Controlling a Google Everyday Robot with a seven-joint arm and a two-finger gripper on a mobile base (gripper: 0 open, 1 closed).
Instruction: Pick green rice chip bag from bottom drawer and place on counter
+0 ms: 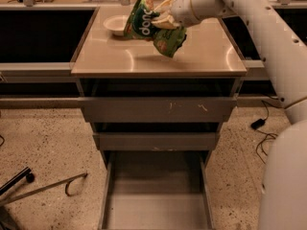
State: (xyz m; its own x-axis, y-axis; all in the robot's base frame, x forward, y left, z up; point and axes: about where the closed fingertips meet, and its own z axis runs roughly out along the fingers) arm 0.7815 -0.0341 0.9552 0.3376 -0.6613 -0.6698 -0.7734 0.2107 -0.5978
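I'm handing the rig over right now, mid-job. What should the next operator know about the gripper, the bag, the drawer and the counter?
gripper: shut on the green rice chip bag, holding it in the air above the counter, beside a white bowl.
bottom drawer: pulled open, no bag inside.
Done: bag is out of the drawer and over the counter.
Left: lower it onto the counter, release, pull the arm away.

1 view | high, facing down at counter (pixel 120 56) | mid-range | gripper (pixel 162 22) clasping green rice chip bag (pixel 141 19), top
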